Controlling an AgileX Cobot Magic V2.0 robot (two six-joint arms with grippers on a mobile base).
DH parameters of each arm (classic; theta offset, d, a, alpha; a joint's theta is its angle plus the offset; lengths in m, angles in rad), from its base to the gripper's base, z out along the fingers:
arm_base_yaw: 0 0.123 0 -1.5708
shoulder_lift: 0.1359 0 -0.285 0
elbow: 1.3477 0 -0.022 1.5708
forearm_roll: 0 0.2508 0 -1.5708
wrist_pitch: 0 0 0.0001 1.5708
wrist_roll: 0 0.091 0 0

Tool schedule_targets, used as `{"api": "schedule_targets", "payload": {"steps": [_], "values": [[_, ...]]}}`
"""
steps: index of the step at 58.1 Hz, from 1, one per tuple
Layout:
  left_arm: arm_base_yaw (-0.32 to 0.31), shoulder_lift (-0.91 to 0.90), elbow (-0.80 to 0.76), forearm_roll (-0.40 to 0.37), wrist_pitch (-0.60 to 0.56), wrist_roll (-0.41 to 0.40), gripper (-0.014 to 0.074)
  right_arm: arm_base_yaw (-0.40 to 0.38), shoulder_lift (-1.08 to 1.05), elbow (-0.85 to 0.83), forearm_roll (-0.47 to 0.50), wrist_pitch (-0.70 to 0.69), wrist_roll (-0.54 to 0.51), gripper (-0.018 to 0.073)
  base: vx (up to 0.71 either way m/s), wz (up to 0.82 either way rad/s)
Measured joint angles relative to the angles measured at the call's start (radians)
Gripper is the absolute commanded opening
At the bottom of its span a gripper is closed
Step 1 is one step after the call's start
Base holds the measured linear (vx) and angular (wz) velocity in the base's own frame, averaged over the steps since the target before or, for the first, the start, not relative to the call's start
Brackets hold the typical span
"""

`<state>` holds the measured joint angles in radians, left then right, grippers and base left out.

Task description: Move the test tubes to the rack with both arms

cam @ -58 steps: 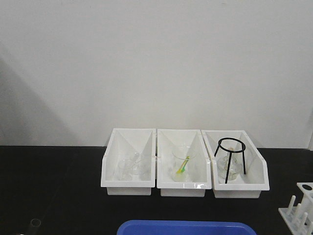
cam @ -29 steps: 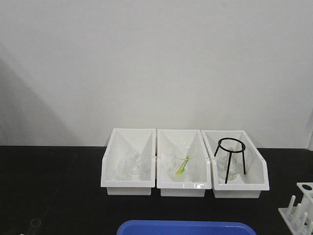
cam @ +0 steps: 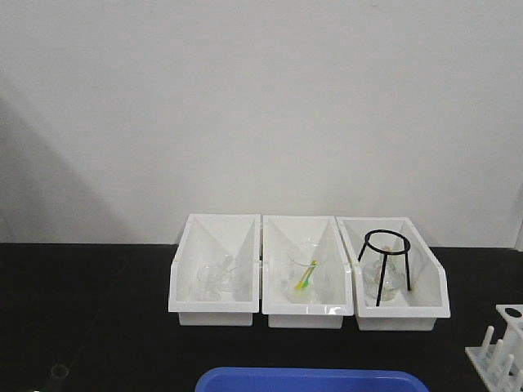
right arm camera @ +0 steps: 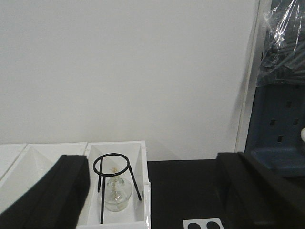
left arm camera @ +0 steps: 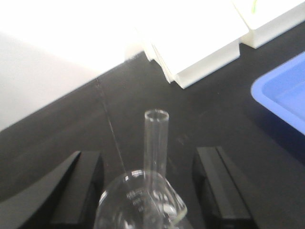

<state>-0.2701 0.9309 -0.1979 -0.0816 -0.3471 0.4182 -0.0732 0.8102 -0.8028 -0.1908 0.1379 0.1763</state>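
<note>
While your left claw (left arm camera: pixel 147 153) stands apart either side of a glass tube (left arm camera: pixel 156 143), your right claw (right arm camera: pixel 152 162) gapes wide too.

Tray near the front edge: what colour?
The tray is blue; front view shows it best.

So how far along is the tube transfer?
Done: nothing that shows. The part of the rack in view holds no tubes.
In hand: the left tool is open with a tube between its fingers, standing in a beaker, not gripped. The right tool is open and empty.
Left: likely everything, meaning grasp, carry and insert.
</note>
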Motion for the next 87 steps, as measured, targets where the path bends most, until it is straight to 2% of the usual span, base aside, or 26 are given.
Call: {"api": "schedule_targets", "payload": {"steps": [23,42,64,73,87], "values": [[0.0,0.296,0.0,0.012,-0.293,-0.026,0.0498,0.0,0.001,0.0,-0.005,0.0,0.0,0.058,0.0,0.0],[0.0,0.442,-0.001,0.013,-0.443,-0.027,0.0498,0.0,0.001,0.0,-0.007,0.0,0.0,0.058,0.0,0.0],[0.0,0.54,-0.066,0.013,-0.473,-0.042,0.0491,0.0,0.001,0.0,-0.026,0.0,0.0,0.058,0.0,0.0],[0.0,0.541,-0.066,0.009,-0.47,-0.05,0.0403,0.0,0.001,0.0,-0.026,0.0,0.0,0.058,0.0,0.0],[0.0,0.541,-0.066,0.008,-0.473,-0.051,0.0109,0.0,0.001,0.0,-0.026,0.0,0.0,0.058,0.0,0.0]]}}
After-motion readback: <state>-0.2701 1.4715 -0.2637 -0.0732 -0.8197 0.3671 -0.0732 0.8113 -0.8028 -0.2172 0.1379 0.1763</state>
